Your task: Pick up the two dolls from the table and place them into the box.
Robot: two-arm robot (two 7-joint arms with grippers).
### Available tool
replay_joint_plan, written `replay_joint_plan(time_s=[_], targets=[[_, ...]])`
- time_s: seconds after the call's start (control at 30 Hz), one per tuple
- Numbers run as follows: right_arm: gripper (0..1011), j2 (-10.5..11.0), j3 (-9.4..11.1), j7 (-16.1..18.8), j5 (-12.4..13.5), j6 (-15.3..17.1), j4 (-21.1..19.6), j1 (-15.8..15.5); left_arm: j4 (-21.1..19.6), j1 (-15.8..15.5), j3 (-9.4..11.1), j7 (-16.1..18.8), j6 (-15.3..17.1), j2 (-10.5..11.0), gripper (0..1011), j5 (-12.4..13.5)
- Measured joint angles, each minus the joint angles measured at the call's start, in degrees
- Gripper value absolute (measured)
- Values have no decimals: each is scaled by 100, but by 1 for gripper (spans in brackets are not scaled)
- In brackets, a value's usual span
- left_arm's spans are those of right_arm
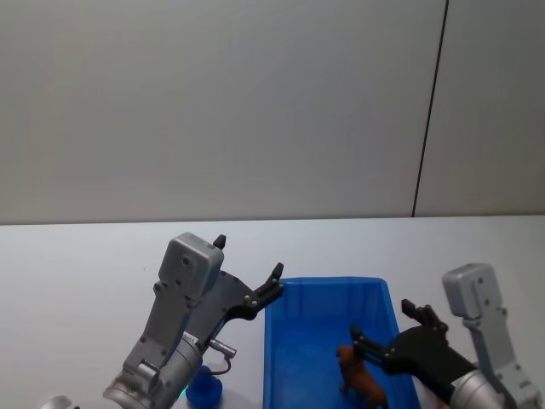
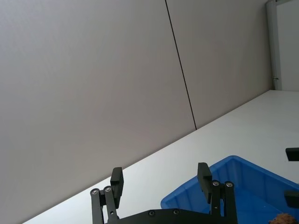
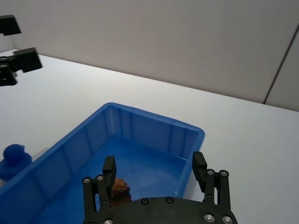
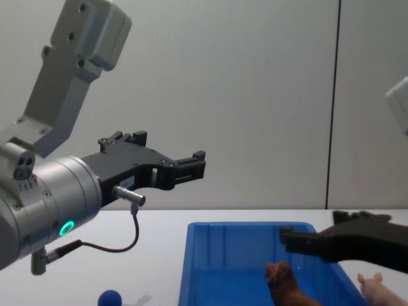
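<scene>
The blue box (image 1: 332, 284) stands on the white table (image 1: 77, 264) in front of me. The reddish-brown doll (image 1: 362, 381) lies inside it, and the right wrist view shows the brown doll (image 3: 119, 188) on the box floor (image 3: 140, 158). In the chest view the pale pink doll (image 4: 384, 291) lies low, just right of the box wall (image 4: 210, 255). My left gripper (image 1: 249, 257) hovers open and empty above the box's left rim. My right gripper (image 1: 381, 318) is open and empty over the box, just above the brown doll.
A small blue rounded object (image 1: 204, 388) sits on the table left of the box, under my left arm, and appears as the blue object (image 3: 13, 157) in the right wrist view. A grey wall rises behind the table's far edge.
</scene>
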Motion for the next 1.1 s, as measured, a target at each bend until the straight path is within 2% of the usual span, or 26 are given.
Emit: replay_joint_plan(time_s=[0.53,0.87,1.1], targets=[[1001,387,314,-706,338,-18,-451,-496,0,0,0,0,0,0,1001,0],[1001,494,399,-877,412,-4,-468,-682,0,0,0,0,0,0,1001,0],[1001,509,409,-876,423,8,-322,-733,0,0,0,0,0,0,1001,0]])
